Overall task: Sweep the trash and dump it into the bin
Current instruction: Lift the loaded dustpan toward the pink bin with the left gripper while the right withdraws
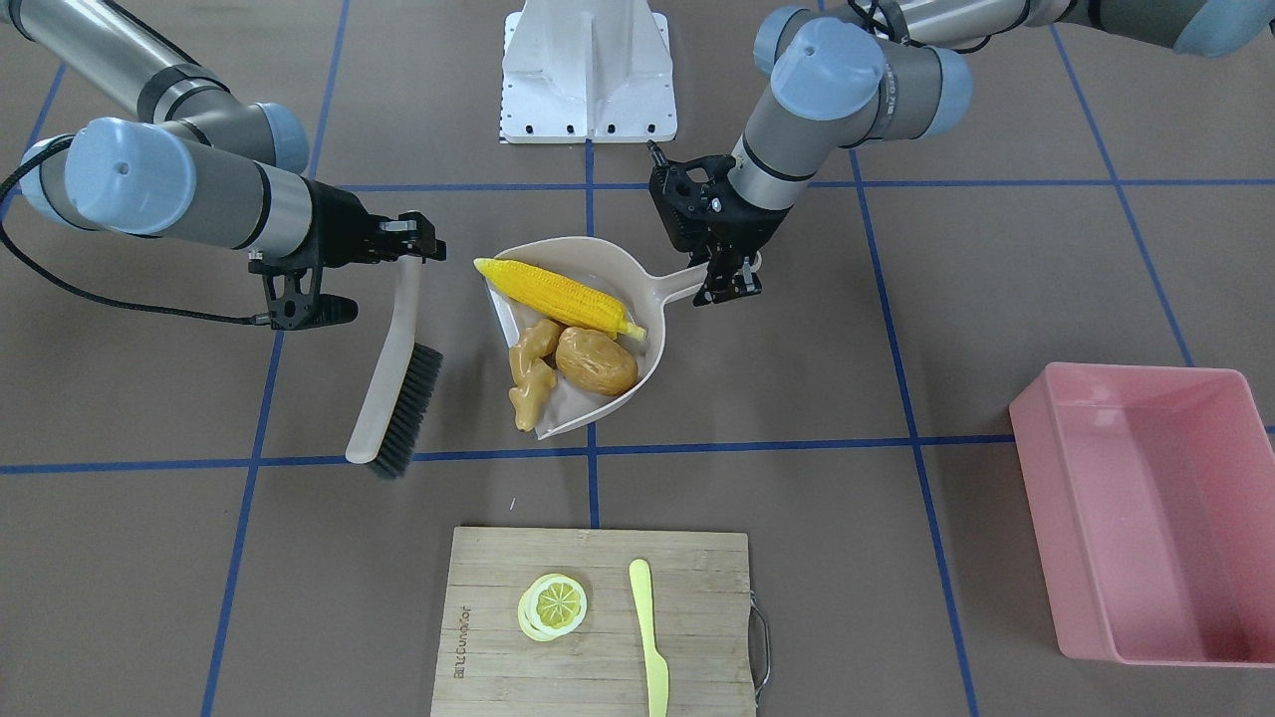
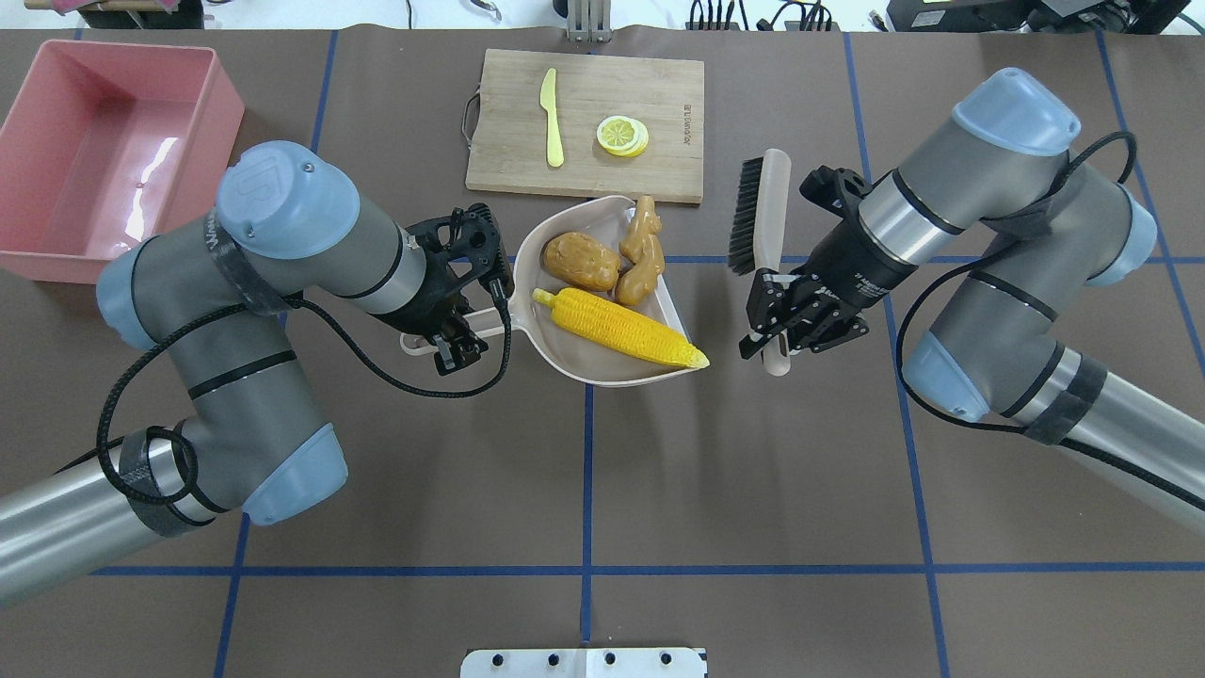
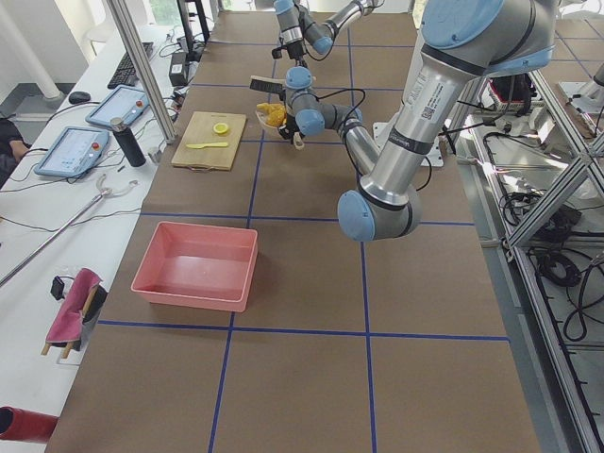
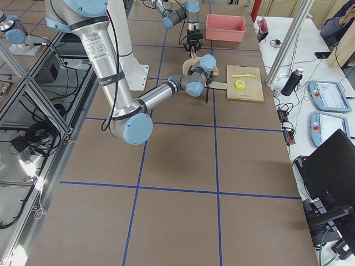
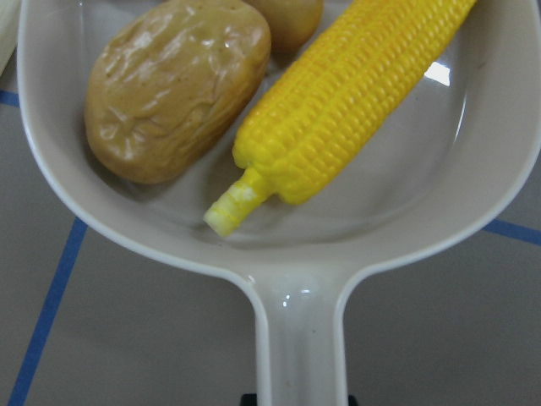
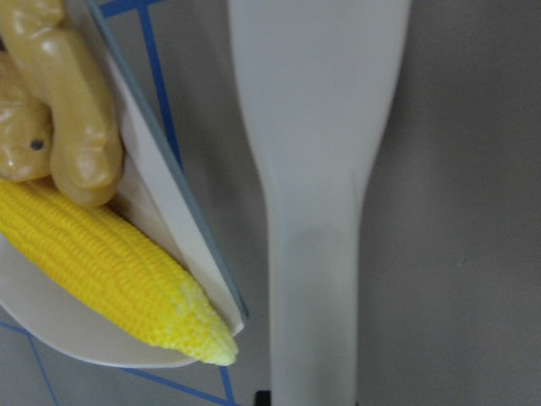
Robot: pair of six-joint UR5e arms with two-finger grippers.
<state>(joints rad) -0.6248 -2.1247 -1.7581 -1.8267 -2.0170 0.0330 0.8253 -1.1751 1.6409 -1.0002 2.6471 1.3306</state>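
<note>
In the dustpan at mid-table lie the corn, potato and ginger, touching one another. The left gripper pinches the dustpan's handle. The right gripper clamps the brush handle, just beside the pan. The bin stands well apart, far left.

We see a smooth, glossy plastic dustpan, a shiny bumpy corn cob, a glossy wrinkled potato, a brush with matt bristles, a grained wooden board and a glossy plastic bin.
</note>
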